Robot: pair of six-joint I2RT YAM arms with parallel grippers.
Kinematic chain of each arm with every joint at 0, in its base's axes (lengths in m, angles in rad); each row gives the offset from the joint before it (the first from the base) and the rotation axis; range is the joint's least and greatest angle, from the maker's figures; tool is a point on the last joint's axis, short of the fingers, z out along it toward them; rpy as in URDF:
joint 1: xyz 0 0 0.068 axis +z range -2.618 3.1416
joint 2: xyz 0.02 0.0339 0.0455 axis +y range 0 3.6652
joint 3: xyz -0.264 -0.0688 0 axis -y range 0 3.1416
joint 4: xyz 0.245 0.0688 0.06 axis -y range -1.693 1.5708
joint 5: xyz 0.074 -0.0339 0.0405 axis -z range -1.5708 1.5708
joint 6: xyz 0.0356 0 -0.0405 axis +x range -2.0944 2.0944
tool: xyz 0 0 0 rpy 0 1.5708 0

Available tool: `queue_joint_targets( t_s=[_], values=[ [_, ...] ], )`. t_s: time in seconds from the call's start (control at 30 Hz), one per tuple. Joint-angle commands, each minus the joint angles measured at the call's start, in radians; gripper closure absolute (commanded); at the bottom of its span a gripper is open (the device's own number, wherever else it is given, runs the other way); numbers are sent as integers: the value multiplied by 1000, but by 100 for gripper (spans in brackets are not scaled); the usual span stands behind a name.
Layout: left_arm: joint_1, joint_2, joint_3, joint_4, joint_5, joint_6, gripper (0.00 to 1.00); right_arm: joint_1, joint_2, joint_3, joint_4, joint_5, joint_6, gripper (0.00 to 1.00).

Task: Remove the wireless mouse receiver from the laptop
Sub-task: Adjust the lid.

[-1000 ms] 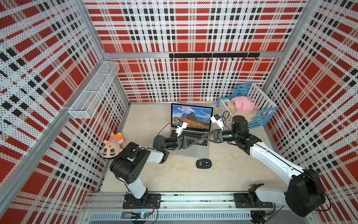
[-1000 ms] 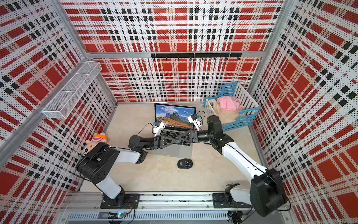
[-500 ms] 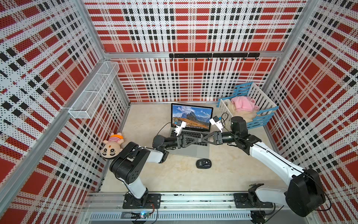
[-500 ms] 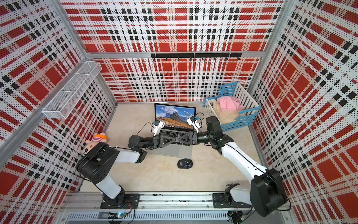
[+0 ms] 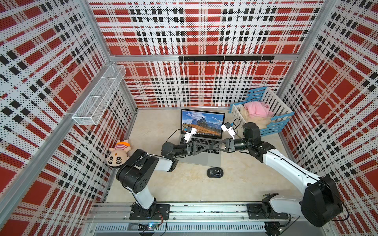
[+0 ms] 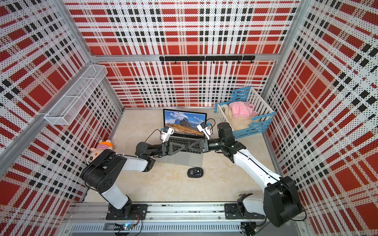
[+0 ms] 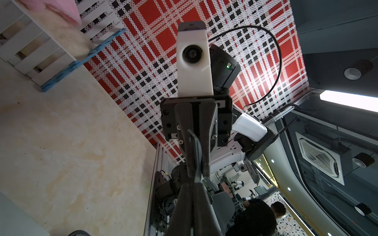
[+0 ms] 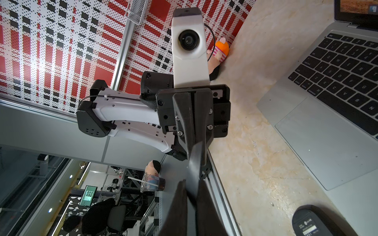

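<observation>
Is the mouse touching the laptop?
Apart. Both top views show a strip of bare table between the mouse and the laptop front edge.

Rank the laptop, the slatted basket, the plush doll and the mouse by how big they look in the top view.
1. slatted basket and laptop: they look about alike and the laptop is partly hidden, so these two are left unranked
2. plush doll
3. mouse, clearly the smallest
</observation>
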Motion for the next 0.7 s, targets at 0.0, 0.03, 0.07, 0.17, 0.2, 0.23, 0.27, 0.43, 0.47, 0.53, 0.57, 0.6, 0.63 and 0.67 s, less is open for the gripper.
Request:
queue_joint_targets(
  t_s=[0.0,0.03,0.07,0.17,0.2,0.23,0.27,0.43,0.47,0.53,0.57,0.6,0.63,0.67],
  values=[
    [-5,16,15,266,0,4,90,7,7,-7,43,-3,3,99],
    [-3,18,14,265,-2,0,83,7,4,-9,46,-5,3,99],
    [0,19,13,266,-5,-3,77,7,4,-7,45,-6,0,100],
    [18,16,-4,266,-16,0,62,-1,-5,-5,23,-12,-21,100],
    [26,16,-13,266,-22,3,56,-8,-11,-10,22,-14,-22,100],
    [35,14,-26,266,-31,10,54,-18,-19,-16,26,-19,-19,100],
    [44,13,-39,265,-40,20,52,-27,-26,-21,19,-20,-23,100],
    [80,-1,-142,247,-110,127,39,-107,-78,-55,-41,-36,-49,100],
    [79,0,-158,219,-124,159,36,-118,-95,-72,-28,-42,-36,100],
    [67,16,-178,200,-141,192,36,-117,-122,-96,-11,-49,-21,100],
    [59,31,-181,202,-146,199,35,-117,-138,-110,2,-51,-8,100],
    [51,47,-183,209,-150,204,35,-117,-152,-121,0,-47,-9,100],
    [46,58,-184,217,-150,205,35,-117,-162,-127,-9,-45,-13,100],
    [37,69,-185,230,-148,213,35,-117,-169,-130,-28,-36,-19,100]
  ],
)
